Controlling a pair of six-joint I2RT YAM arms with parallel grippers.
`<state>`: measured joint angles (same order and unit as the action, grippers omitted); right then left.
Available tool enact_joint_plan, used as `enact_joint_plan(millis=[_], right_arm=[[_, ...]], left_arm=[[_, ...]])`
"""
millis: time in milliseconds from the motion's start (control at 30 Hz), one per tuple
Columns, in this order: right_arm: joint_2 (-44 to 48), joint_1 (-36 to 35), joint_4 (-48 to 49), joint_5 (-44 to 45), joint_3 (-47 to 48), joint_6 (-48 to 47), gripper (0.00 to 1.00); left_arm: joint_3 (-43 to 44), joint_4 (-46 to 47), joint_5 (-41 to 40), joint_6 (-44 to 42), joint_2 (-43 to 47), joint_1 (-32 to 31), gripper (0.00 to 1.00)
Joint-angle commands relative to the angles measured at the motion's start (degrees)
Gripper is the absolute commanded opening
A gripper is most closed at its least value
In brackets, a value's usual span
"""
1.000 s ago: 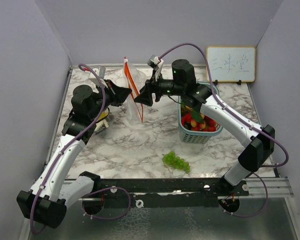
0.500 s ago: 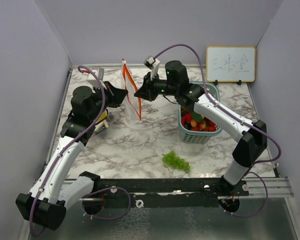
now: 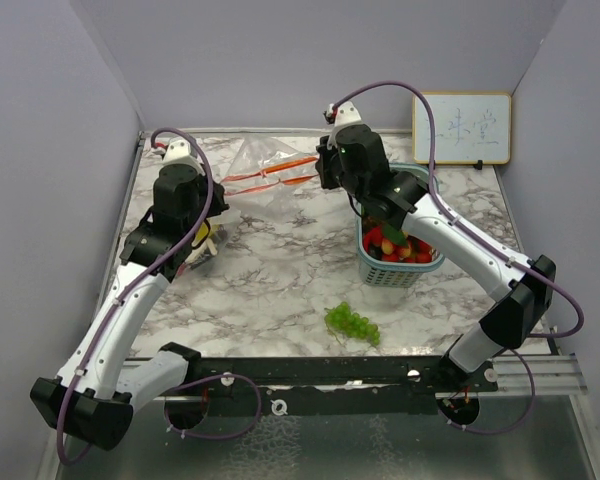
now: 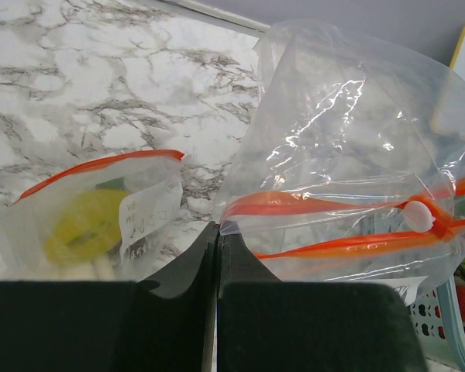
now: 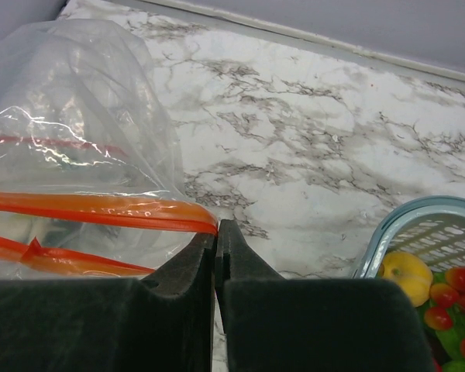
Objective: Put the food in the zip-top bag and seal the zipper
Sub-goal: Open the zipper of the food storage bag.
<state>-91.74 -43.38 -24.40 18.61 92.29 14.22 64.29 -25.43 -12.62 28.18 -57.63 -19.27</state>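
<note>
**A:** Where's the zip-top bag from where you're standing?

**B:** Stretched sideways between the two arms, over the far part of the marble surface. I can't tell whether its bottom touches the marble.

**A:** And who has hold of it?

**B:** Both. The left fingers are pressed fully together on the clear plastic at one corner, just below the mouth. The right fingers are closed tight too, nipping the very end of the zipper at the other corner.

**A:** What does the zipper look like?

**B:** Two orange-red lines running side by side with a gap between them along most of the mouth. A white slider sits on them near the middle.

**A:** And the food?

**B:** Outside the bag. A green grape bunch lies alone on the surface, nearer the arm bases. The red pieces and a yellow fruit are in the teal basket, just beside and under the right arm.

**A:** Anything else about?

**B:** A smaller bag with something yellow in it lies close under the left arm, apart from the big one. A whiteboard leans on the back wall.
</note>
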Motion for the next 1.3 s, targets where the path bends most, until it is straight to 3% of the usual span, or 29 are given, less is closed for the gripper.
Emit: enact_joint_plan(millis=[0,33,167,333,633,733,867,1100,1167,1267], right_arm=[[1.8,2.4,-1.2,2.0,0.1,-0.2,0.02],[2.1,2.4,0.3,-2.5,-0.4,0.3,0.02],[1.9,2.4,3.3,-14.9,-0.6,4.0,0.02],[1.5,2.3,5.5,-21.6,-1.4,7.4,0.02],[0.9,2.1,6.0,-24.1,-2.5,10.7,0.02],[0.5,1.6,6.0,-23.6,-2.5,10.8,0.02],[0.1,1.1,5.8,-22.8,-2.4,10.7,0.02],[0.3,0.7,6.1,-23.6,-2.2,10.9,0.02],[0.6,0.5,6.3,-24.1,-2.3,11.5,0.02],[1.2,0.5,6.5,-23.7,-2.7,12.1,0.02]], left_arm=[[-1.2,-0.9,-4.3,-0.2,0.0,1.5,0.0],[-2.2,1.1,-1.6,0.4,0.2,1.5,0.0],[-5.7,8.5,7.1,3.6,0.4,1.5,0.22],[-10.9,17.3,13.9,8.0,1.2,1.5,0.48],[-13.8,24.0,17.8,13.1,1.5,1.4,0.63],[-14.6,27.1,20.3,15.8,1.5,1.5,0.73],[-15.7,31.1,22.7,18.6,1.8,1.5,0.73],[-18.0,30.3,21.1,19.8,1.0,1.5,0.71],[-19.1,30.4,20.7,19.7,0.4,1.5,0.6],[-19.5,29.6,20.1,19.3,-0.4,1.5,0.27]])
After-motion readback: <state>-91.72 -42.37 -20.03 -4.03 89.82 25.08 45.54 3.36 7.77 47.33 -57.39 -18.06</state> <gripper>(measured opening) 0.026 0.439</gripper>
